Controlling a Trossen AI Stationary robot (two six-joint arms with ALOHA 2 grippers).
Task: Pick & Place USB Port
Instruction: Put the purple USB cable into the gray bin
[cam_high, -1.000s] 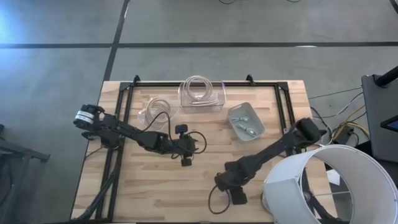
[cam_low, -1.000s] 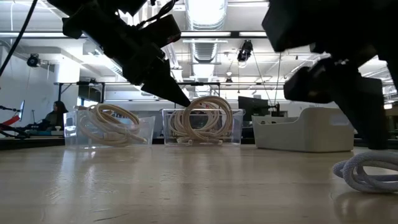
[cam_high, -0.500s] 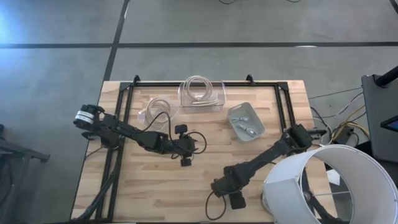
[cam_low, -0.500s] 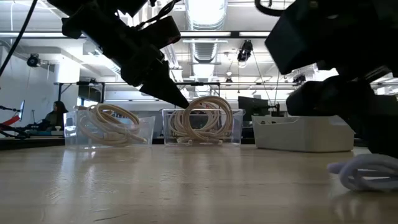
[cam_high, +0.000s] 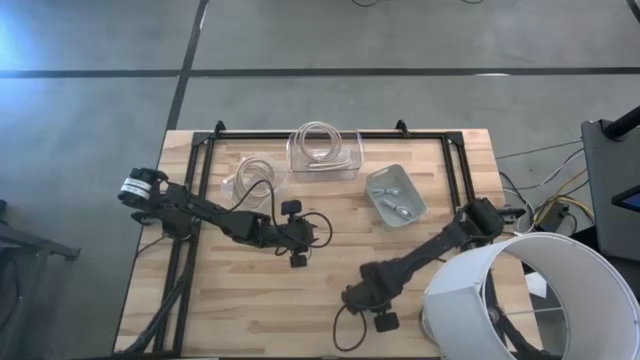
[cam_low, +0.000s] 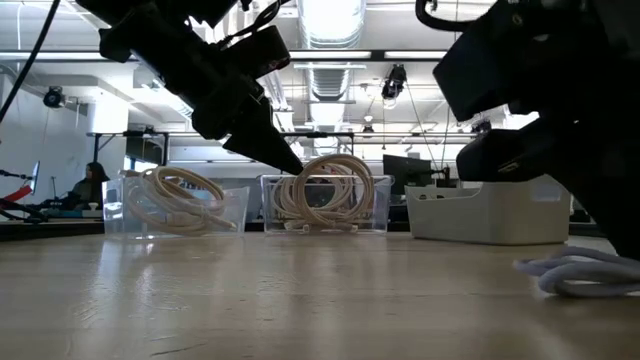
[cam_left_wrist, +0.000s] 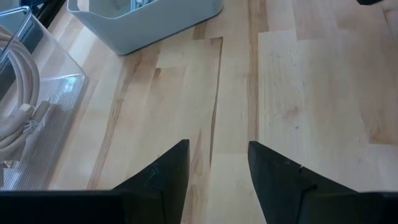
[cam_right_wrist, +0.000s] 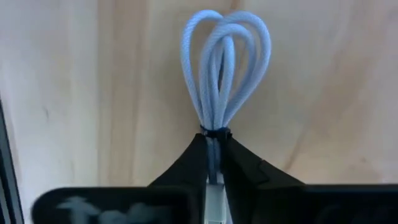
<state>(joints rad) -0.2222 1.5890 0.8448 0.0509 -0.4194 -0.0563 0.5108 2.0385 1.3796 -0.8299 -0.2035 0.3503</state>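
Observation:
A pale blue-white coiled cable (cam_right_wrist: 225, 59) lies near the table's front edge, right of the middle. It also shows as a bundle (cam_low: 572, 273) in the low view. My right gripper (cam_right_wrist: 214, 163) is shut on it and reaches down from the right side (cam_high: 368, 303). My left gripper (cam_left_wrist: 217, 174) stands open above bare wood at the table's middle (cam_high: 298, 257), with nothing between its fingers. My right gripper pinches the coil's gathered end (cam_right_wrist: 214, 134), where a dark tie binds several strands, between its two fingertips. The fingers point almost straight down and pinch across the bundle. The loops fan out beyond the fingertips and rest on the table (cam_low: 560, 280).
At the back stand two clear boxes of coiled cream cables (cam_high: 325, 150) (cam_high: 255, 175) and a grey bin (cam_high: 396, 196) holding small cables. A big white lamp shade (cam_high: 520, 300) overhangs the near right corner. Bare wood lies between the arms.
My right gripper has shut on the cable's tied end, after moving down to it. In the low view the coil has shifted a little along the table and lies flatter.

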